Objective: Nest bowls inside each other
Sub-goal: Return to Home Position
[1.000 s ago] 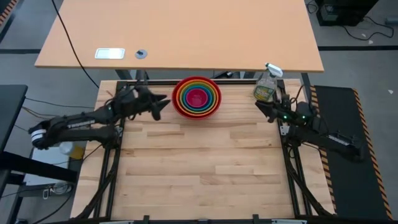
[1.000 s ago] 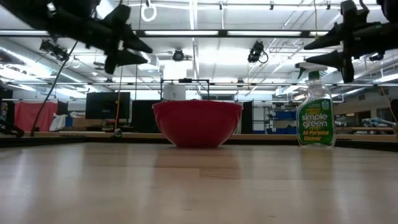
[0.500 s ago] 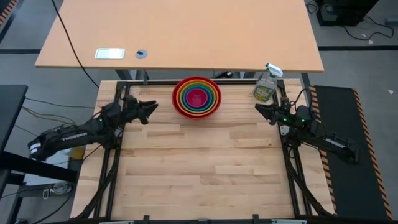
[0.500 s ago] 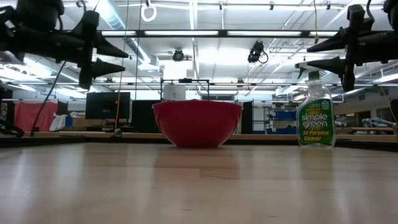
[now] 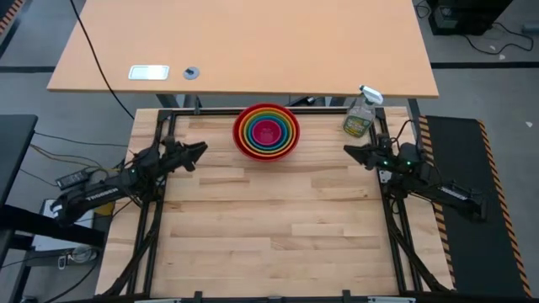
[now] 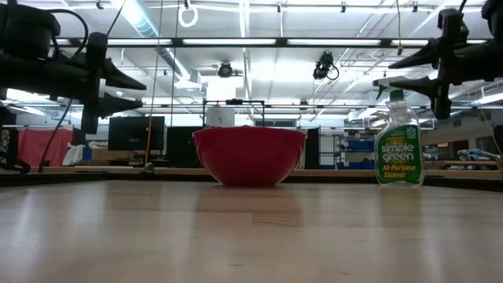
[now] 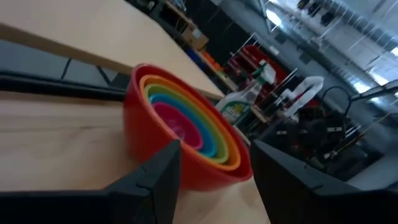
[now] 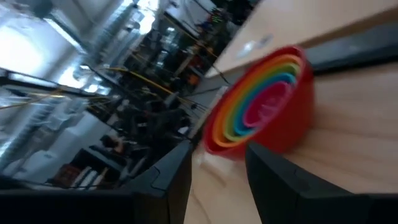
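The bowls (image 5: 266, 130) stand nested in one stack at the table's far middle. The red one is outermost with its base on the table, and orange, green, blue and pink rings lie inside it. In the low view only the red bowl (image 6: 249, 155) shows. My left gripper (image 5: 200, 149) hovers open, level, left of the stack and pointing at it, with nothing between its fingers (image 7: 158, 177). My right gripper (image 5: 347, 151) hovers open to the stack's right, also pointing at it and holding nothing. Both wrist views look at the stack (image 7: 186, 130) (image 8: 264, 106) from a distance.
A clear spray bottle (image 5: 360, 114) with a white trigger and a green label stands upright at the table's far right, just beyond my right gripper. A larger desk (image 5: 244, 46) lies past the far edge. The near wooden tabletop (image 5: 269, 227) is bare.
My left gripper has drawn back from the bowl stack toward the table's left edge, has sunk lower, and has rolled about its own axis while staying open. My right gripper has rolled a little in place. The bowls and the bottle have stayed where they were.
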Tool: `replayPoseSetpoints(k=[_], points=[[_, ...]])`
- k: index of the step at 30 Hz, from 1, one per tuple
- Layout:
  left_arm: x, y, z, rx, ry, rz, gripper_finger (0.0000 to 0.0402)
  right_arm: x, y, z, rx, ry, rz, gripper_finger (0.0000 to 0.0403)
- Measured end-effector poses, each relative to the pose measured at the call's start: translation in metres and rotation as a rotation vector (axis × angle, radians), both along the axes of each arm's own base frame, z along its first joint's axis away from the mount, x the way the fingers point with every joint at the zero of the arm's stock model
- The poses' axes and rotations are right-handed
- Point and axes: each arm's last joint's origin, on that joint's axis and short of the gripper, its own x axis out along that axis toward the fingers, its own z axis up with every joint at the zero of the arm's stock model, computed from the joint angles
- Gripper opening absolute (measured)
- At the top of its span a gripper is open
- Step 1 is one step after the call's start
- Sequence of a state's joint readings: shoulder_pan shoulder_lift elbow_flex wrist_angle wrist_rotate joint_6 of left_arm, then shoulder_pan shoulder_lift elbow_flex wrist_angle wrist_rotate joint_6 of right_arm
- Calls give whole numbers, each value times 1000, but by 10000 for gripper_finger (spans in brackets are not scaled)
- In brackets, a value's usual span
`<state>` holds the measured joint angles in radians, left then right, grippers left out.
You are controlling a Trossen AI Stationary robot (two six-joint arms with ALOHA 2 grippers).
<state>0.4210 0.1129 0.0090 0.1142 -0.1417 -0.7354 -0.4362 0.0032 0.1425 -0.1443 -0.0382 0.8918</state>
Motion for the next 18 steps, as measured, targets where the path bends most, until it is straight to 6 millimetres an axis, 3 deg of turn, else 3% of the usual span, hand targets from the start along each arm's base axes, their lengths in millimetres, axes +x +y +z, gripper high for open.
replayPoseSetpoints(k=[6, 13, 18], points=[[-1, 0, -7, 44, 115, 3, 194, 0, 0, -11, -25, 136, -13, 158], [0, 1, -9, 467, 401, -14, 194, -1, 0, -16, -318, 322, 21, 158], [0, 1, -9, 534, 443, -17, 194, -1, 0, -16, -339, 325, 22, 159]])
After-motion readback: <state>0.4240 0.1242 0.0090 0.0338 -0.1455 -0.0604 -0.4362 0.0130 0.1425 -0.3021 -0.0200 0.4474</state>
